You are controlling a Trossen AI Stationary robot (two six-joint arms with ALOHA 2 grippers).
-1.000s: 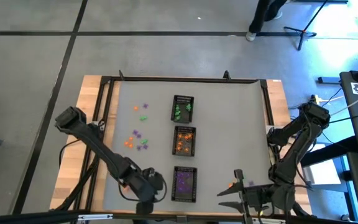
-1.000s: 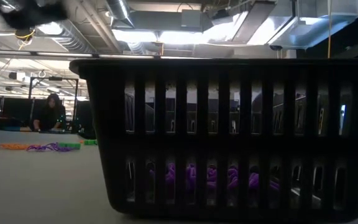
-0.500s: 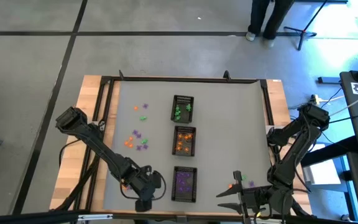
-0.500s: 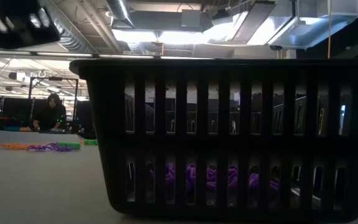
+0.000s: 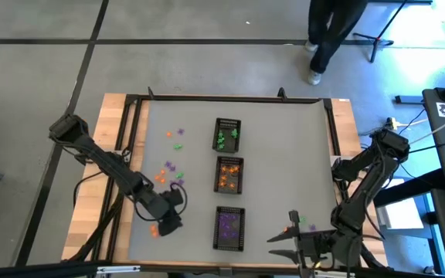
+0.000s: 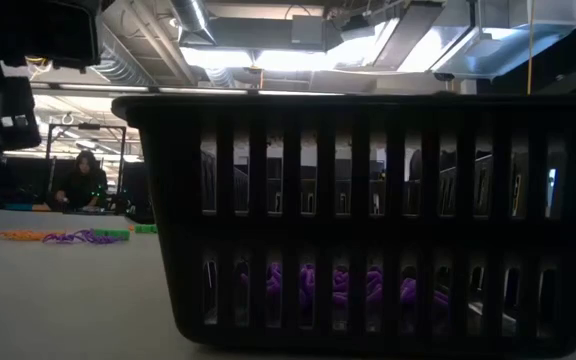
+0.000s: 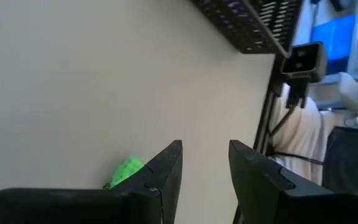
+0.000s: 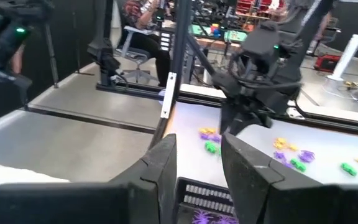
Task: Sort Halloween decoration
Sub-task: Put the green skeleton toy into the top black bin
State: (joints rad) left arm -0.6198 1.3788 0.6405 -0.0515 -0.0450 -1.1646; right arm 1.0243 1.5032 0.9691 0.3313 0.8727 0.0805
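Note:
Loose orange, green and purple Halloween decoration pieces (image 5: 170,168) lie on the grey table's left half, with a few more farther back (image 5: 176,135). My left gripper (image 5: 178,199) hangs open just near-side of them, low over the table. In the left wrist view one green piece (image 7: 126,171) lies beside the outer side of a finger, and the gap (image 7: 205,146) is empty. My right gripper (image 5: 278,238) waits open at the near right edge, and its fingers (image 8: 197,140) have nothing between them.
Three black mesh trays stand in a row down the middle: green pieces in the far one (image 5: 228,135), orange in the middle one (image 5: 230,174), purple in the near one (image 5: 229,228). The near tray fills the low view (image 6: 368,220). A person walks beyond the far edge (image 5: 327,38).
My left gripper has moved from beside the purple tray at the near edge toward the table's left and far side. It has come lower and rolled somewhat, and now stands next to the loose pieces. Its fingers have stayed open.

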